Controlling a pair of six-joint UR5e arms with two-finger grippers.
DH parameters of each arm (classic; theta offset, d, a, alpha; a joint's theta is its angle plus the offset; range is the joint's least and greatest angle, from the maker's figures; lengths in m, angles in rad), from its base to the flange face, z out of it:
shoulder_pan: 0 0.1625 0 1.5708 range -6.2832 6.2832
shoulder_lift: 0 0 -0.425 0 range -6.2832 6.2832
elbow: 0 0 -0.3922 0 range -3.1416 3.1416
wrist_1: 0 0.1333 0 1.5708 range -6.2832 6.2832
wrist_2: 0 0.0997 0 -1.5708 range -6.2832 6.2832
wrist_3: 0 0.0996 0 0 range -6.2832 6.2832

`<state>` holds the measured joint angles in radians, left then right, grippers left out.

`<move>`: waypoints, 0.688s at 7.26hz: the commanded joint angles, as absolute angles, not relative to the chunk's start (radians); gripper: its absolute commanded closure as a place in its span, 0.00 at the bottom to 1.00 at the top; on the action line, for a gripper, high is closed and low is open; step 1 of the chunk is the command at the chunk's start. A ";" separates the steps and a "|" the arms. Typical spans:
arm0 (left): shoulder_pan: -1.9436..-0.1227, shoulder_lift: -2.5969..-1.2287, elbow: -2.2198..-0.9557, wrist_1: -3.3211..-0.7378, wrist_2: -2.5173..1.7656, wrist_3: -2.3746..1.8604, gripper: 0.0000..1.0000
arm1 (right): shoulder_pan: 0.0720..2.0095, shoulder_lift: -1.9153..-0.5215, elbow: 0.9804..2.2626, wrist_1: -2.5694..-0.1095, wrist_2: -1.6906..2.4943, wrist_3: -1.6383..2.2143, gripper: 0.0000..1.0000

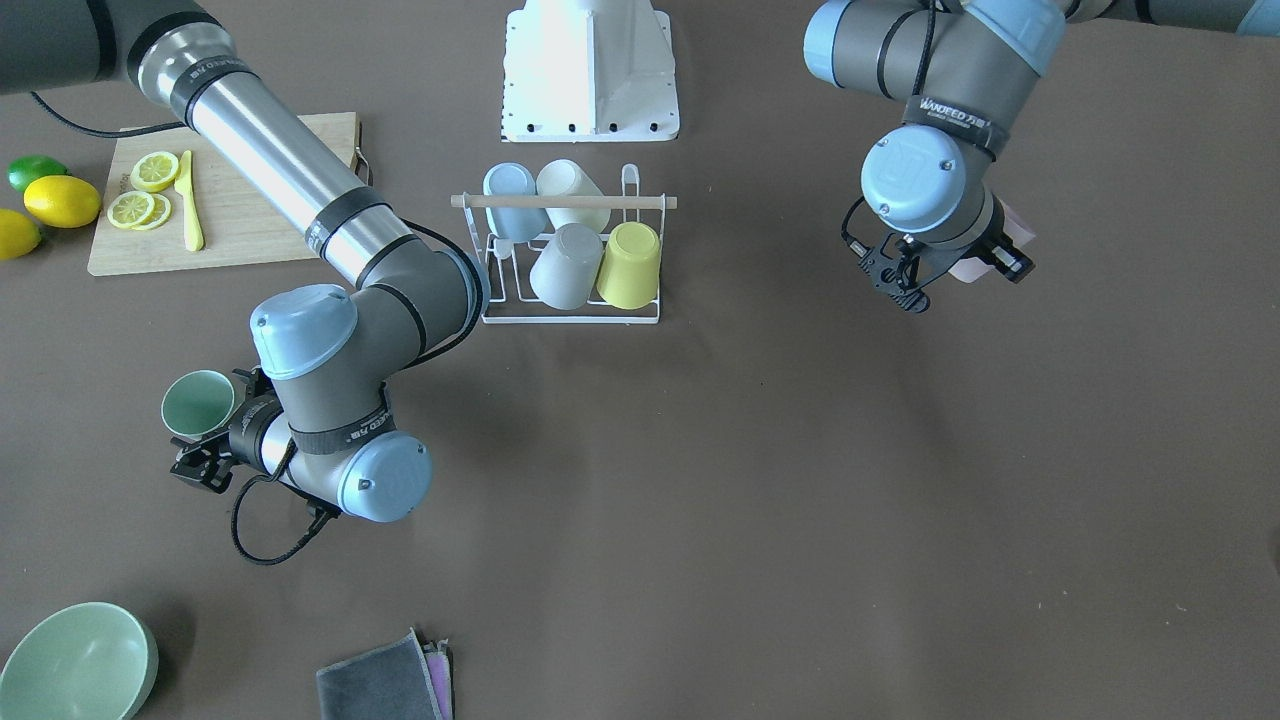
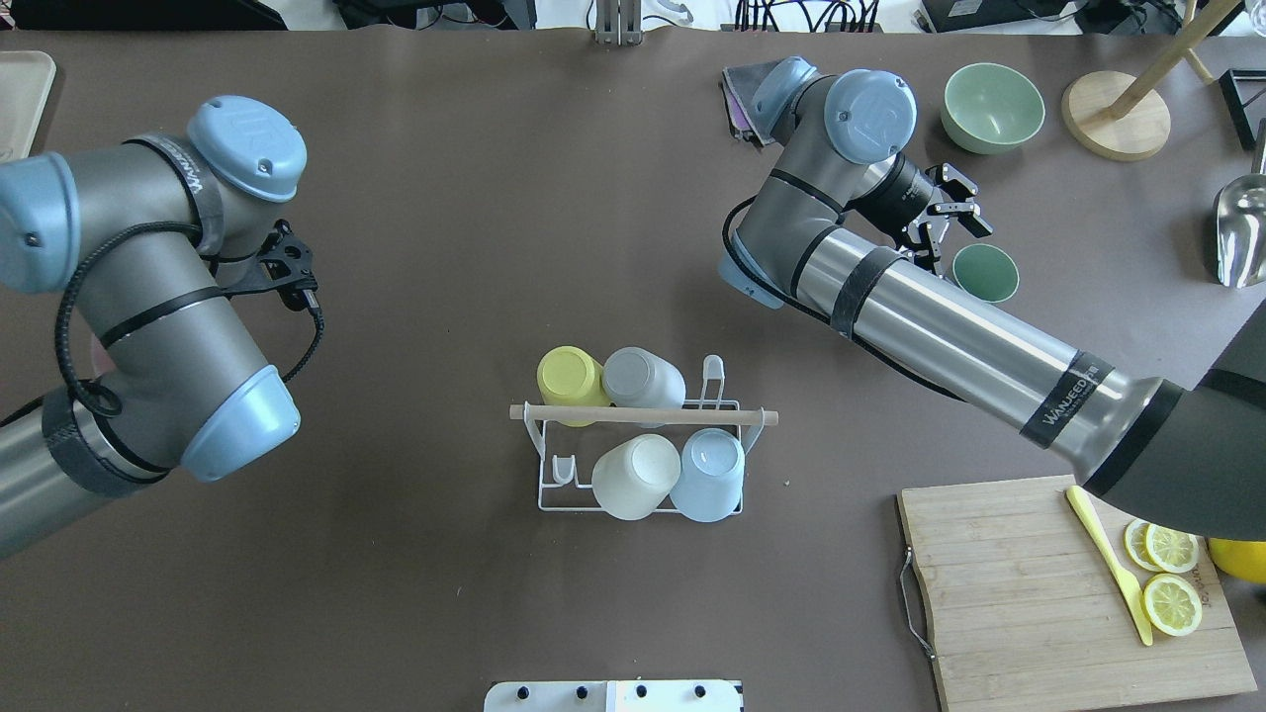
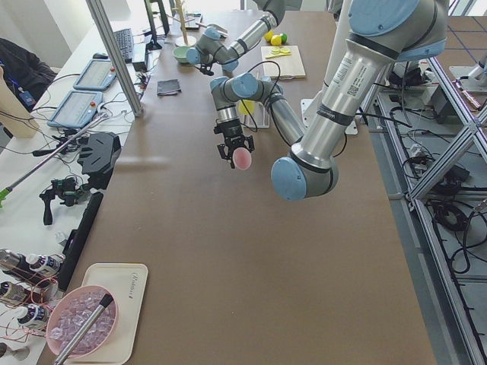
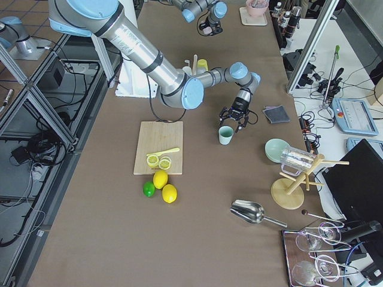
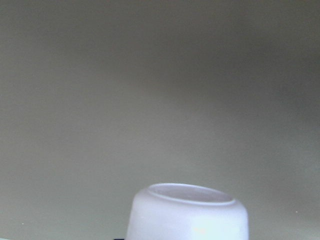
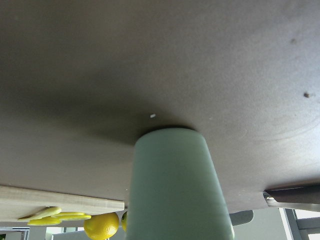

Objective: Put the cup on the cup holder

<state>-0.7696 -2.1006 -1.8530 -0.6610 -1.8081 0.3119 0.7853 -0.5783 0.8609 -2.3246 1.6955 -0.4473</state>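
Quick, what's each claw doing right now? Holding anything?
The left gripper is shut on the pink cup, held in the air.
The right gripper looks open, over the green cup on the table, not gripping it.

Seen from overhead, the dark brown desk (image 2: 475, 247) lies open across the middle of the frame, on every side of the white wire cup holder (image 2: 643, 416) with its light wooden rod handle. An upturned yellow cup (image 2: 571, 378), grey cup (image 2: 643, 378), cream cup (image 2: 633, 477) and pale blue cup (image 2: 708, 473) take four places on it, leaving bare prongs only at its lower-left and upper-right corners. The right arm's long silver forearm (image 2: 949, 336) slants across the right half, and a rectangular wooden cutting board (image 2: 1029, 583) fills the lower right corner.
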 commanded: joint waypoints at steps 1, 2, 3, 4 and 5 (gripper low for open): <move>-0.825 -2.100 -1.902 -0.711 -1.799 0.313 0.45 | 0.778 -0.587 0.859 -2.316 1.680 -0.465 0.01; -0.827 -2.106 -1.905 -0.771 -1.798 0.307 0.46 | 0.778 -0.589 0.844 -2.298 1.669 -0.469 0.01; -0.827 -2.127 -1.910 -0.791 -1.798 0.276 0.46 | 0.776 -0.589 0.836 -2.296 1.666 -0.469 0.01; -0.827 -2.143 -1.910 -0.802 -1.795 0.265 0.46 | 0.775 -0.589 0.836 -2.296 1.661 -0.469 0.01; -0.827 -2.143 -1.911 -0.851 -1.766 0.246 0.46 | 0.770 -0.589 0.833 -2.296 1.661 -0.479 0.01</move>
